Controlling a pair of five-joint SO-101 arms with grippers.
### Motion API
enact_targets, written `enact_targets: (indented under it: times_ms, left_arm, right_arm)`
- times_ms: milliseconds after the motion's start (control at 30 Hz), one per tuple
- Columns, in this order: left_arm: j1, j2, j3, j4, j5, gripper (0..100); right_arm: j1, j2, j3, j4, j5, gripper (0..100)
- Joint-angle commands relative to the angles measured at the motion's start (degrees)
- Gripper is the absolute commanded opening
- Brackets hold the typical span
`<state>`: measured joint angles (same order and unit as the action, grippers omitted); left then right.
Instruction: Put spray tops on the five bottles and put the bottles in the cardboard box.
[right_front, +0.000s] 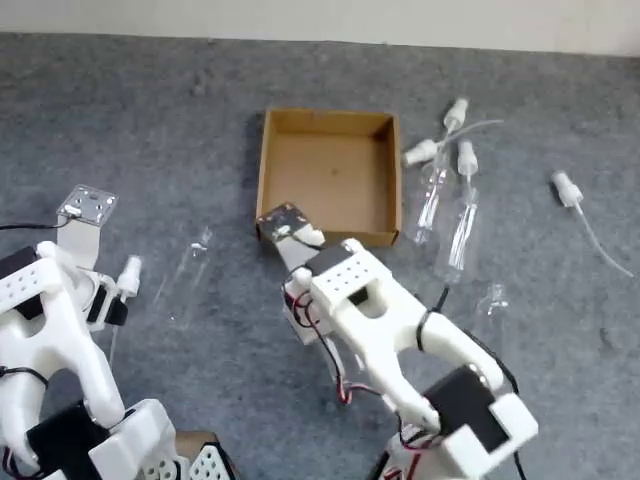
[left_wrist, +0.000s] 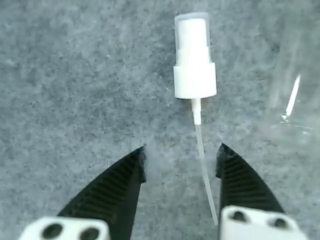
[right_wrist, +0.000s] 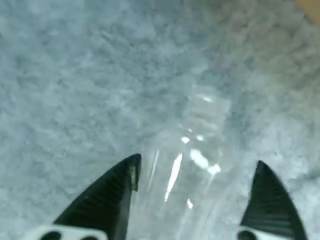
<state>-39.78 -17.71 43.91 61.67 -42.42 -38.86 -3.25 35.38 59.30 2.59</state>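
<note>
grey felt tabletop (right_front: 150, 120) carries the cardboard box (right_front: 330, 118) at its far middle. left gripper (left_wrist: 182, 150), spread wide, straddles the thin tube (left_wrist: 202, 165) of a spray top (left_wrist: 195, 65) lying at the left; it should close on the white collar (left_wrist: 195, 82), not the bendy tube. right gripper (right_wrist: 197, 161), also spread, straddles a clear bottle (right_wrist: 200, 125) lying by the box's near side.

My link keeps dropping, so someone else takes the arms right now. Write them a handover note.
Left gripper: fingers open, astride the tube of a loose spray top on the carpet.
Right gripper: fingers open, astride a clear bottle lying flat.
Cardboard box: holds nothing.
Done: no bottle boxed yet.
Left: fit the loose tops, then box all five bottles.
</note>
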Motion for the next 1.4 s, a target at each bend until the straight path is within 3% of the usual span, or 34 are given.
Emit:
enact_targets:
  times_ms: [0,133,400,567,767,1000,1233,1367]
  left_arm:
    - [-0.5,-2.0,-2.9,0.4,-0.3,20]
    - [0.7,-2.0,-5.6,0.6,1.4,21]
    - [5.1,-1.6,-10.8,0.1,12.1,21]
    - [9.2,-0.8,-10.4,-6.5,16.6,21]
    - [11.9,8.0,-10.6,-6.9,16.8,21]
    - [11.6,19.5,-10.4,-10.5,13.8,20]
    - [9.6,21.3,-12.0,-13.9,13.2,1]
    - [8.7,19.0,-16.0,-12.0,13.2,0]
  right_arm:
    - [1.9,0.8,-3.6,-0.2,-0.6,12.6]
    - [1.8,0.7,-3.7,-0.2,-0.6,0.1]
    - [1.5,0.7,-8.0,2.8,-0.5,0.4]
    - [1.5,-5.2,-8.2,2.4,-0.7,0.4]
    - [0.0,-15.3,-0.6,-1.0,-0.6,0.4]
    - [-0.7,-16.9,3.6,-1.5,-0.6,0.4]
    - [-0.9,-17.1,3.6,-1.0,-0.5,0.4]
    - [-0.6,-19.0,3.5,-1.1,-0.5,0.4]
